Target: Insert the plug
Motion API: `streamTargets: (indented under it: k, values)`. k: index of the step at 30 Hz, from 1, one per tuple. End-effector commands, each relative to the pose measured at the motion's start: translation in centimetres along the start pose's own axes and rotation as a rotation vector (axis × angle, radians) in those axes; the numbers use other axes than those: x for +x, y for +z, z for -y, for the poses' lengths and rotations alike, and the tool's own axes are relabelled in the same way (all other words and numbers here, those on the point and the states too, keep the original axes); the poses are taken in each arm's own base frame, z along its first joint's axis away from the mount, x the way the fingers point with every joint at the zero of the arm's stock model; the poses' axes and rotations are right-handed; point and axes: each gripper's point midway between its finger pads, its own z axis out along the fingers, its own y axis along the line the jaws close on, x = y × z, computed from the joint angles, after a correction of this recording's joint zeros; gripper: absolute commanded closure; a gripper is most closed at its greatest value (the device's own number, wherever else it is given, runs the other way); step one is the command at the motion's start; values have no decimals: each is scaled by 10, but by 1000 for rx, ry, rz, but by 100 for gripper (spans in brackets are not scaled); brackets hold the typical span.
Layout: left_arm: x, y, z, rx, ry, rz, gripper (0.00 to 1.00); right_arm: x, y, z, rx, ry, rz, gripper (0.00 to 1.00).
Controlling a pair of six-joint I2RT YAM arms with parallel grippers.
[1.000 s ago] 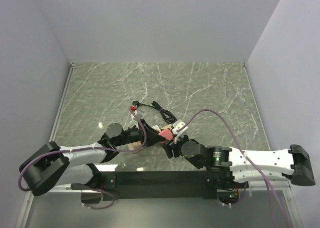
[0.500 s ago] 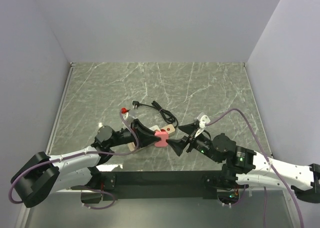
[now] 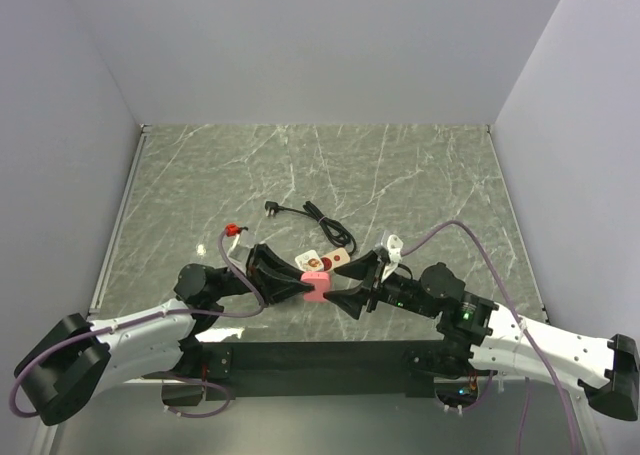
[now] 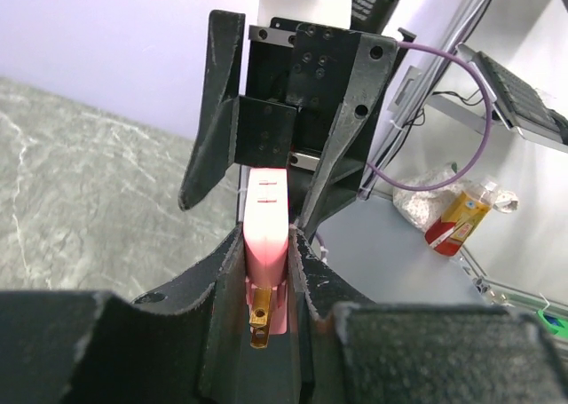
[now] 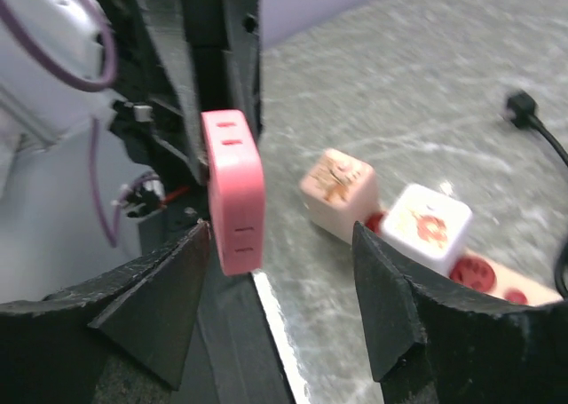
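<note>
Seen from above, the left gripper [image 3: 303, 285] had its jaws clamped on the pink plug [image 3: 316, 285] at the near edge of the tabletop [image 3: 420, 185]. The plug's long axis ran toward the right gripper [image 3: 340, 291]. In the left wrist view, its brass prong [image 4: 259, 320] pointed back at the camera. In the right wrist view, the right jaws stood spread around the plug's slotted end.
</note>
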Motion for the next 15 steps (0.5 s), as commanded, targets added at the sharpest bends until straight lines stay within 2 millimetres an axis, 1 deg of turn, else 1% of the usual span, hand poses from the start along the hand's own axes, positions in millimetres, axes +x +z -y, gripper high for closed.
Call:
streamTargets:
  k: [1,4,7,9,13,14,15]
  values:
    - [-12,-1,17,66,48,41,99,-21,3,-21,-133,-43,89,31]
    - [-13,-2,19,75,53,41,99,-22,3,-26,-170,-49,98,38]
    - [-14,-2,22,84,57,45,99,-21,4,-29,-198,-53,94,41]
    - [-14,-2,21,83,55,46,99,-21,4,-33,-220,-52,94,47]
    - [-13,-1,20,83,51,43,99,-24,3,-40,-264,-54,113,56]
    - [-13,-1,20,84,52,45,99,-24,3,-41,-274,-55,115,60]
    - [-13,-2,20,86,49,44,99,-25,3,-43,-280,-56,120,80]
